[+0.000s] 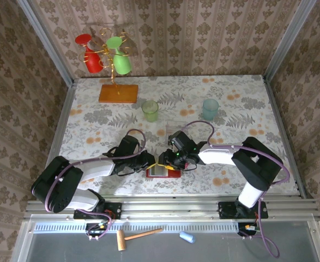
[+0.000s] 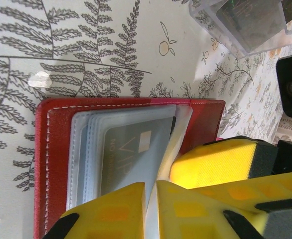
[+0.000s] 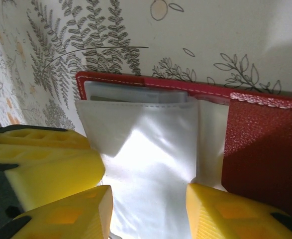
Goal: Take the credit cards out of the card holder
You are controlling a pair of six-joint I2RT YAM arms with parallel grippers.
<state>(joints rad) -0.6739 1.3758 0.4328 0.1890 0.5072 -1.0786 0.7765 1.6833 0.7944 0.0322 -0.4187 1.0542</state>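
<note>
Card holder (image 1: 164, 173): red, book-fold, lying open on the floral table (image 1: 94, 131) at lower centre of the top view, just ahead of the two arm bases. In the left wrist view its stitched red cover (image 2: 53, 164) fills the lower left. In the right wrist view the red leather (image 3: 265, 144) runs across the middle and down the right side.

Sleeves (image 2: 86, 149): clear plastic, stacked inside the cover. One pale sleeve (image 3: 146, 149) is pulled up from the fold.

Card (image 2: 131, 159): grey, marked "VIP", still seated inside a sleeve. Another, dark card can be made out in the clear plastic box beyond the card holder.

Left end effector (image 1: 155, 161): over the left edge of the card holder. In its wrist view (image 2: 150, 185) the yellow fingers (image 2: 111, 214) stand almost together, with a thin whitish sleeve edge pinched in the slit between them.

Right end effector (image 1: 168, 159): over the card holder, tip close to the left one. In its wrist view (image 3: 148, 199) the fingers (image 3: 235, 214) stand apart, with the pale sleeve lying across the gap.

Green cup (image 1: 150, 111) and blue cup (image 1: 210, 109): upright, upper middle of the table, well apart from the card holder.

Orange base (image 1: 118, 94): upper left, carrying a rack with a red glass (image 1: 91, 57) and a green glass (image 1: 120, 59).

Hammer (image 1: 138, 236): on the ledge at the bottom of the frame.
</note>
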